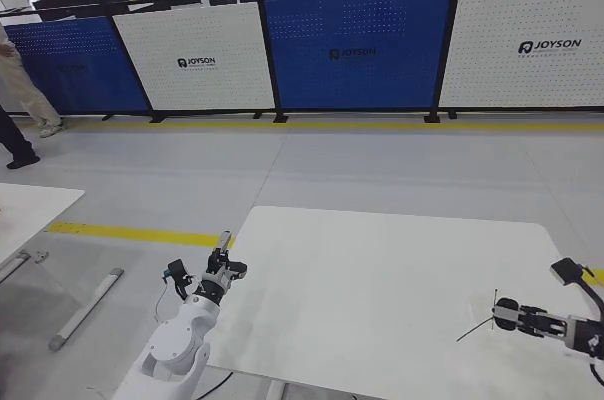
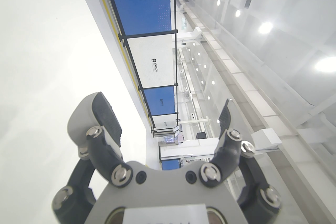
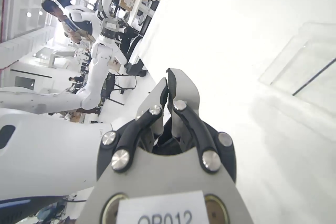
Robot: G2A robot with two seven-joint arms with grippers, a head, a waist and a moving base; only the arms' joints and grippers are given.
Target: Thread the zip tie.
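Note:
A thin black zip tie shows over the white table near its front right corner, slanting from my right gripper toward the front. In the right wrist view another one is a dark strip over the table, apart from the fingers. My right gripper is shut, with the slanting zip tie held between its pads. My left gripper stands at the table's left edge, pointing away from me. There the left gripper is open with nothing between its fingers.
A second white table stands on the left across a gap of floor. A grey bar lies on the floor between the tables. Blue and white fence panels close the back, behind a yellow floor line.

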